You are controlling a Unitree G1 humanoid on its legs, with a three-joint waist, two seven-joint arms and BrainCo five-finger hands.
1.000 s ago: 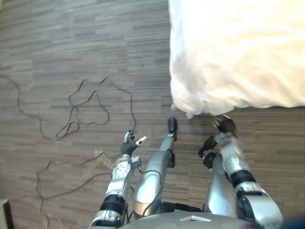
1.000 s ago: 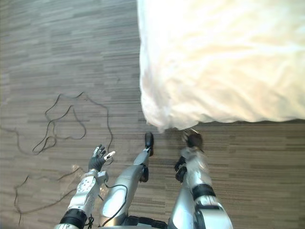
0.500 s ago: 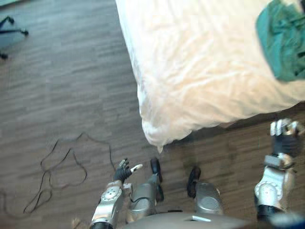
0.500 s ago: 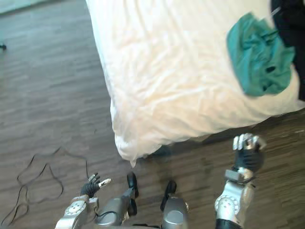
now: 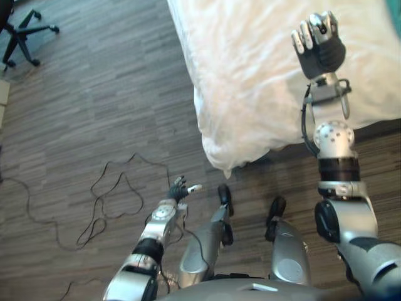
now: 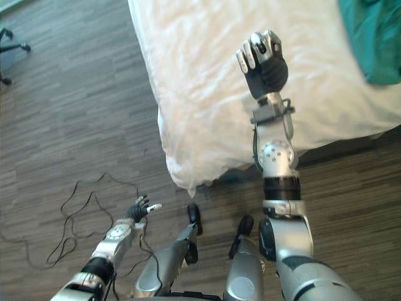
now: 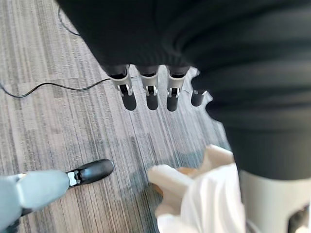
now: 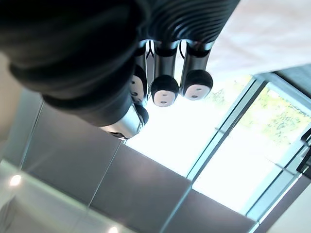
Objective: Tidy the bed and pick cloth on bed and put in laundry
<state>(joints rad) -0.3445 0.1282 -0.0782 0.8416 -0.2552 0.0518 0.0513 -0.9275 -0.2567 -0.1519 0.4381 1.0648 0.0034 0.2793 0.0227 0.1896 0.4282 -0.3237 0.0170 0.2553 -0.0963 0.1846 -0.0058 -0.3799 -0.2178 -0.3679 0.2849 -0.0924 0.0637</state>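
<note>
A bed with a rumpled white duvet [image 5: 250, 75] fills the upper right, and its corner hangs down near my feet. A green cloth [image 6: 371, 37] lies on the duvet at the far right edge. My right hand [image 5: 319, 50] is raised high over the duvet, well left of the green cloth. Its fingers [image 8: 165, 87] are curled and hold nothing. My left hand [image 5: 177, 190] hangs low over the wooden floor, left of the bed corner. Its fingers [image 7: 148, 94] are straight and empty.
A dark office chair [image 5: 25, 28] stands on the wood floor [image 5: 113, 94] at the far left. The floor stretches wide to the left of the bed. The duvet's hanging corner [image 7: 209, 204] is close beside my left hand.
The camera has swung, so the whole scene has shifted. My right arm has risen from beside the bed's edge to high over the duvet. The left hand stays low.
</note>
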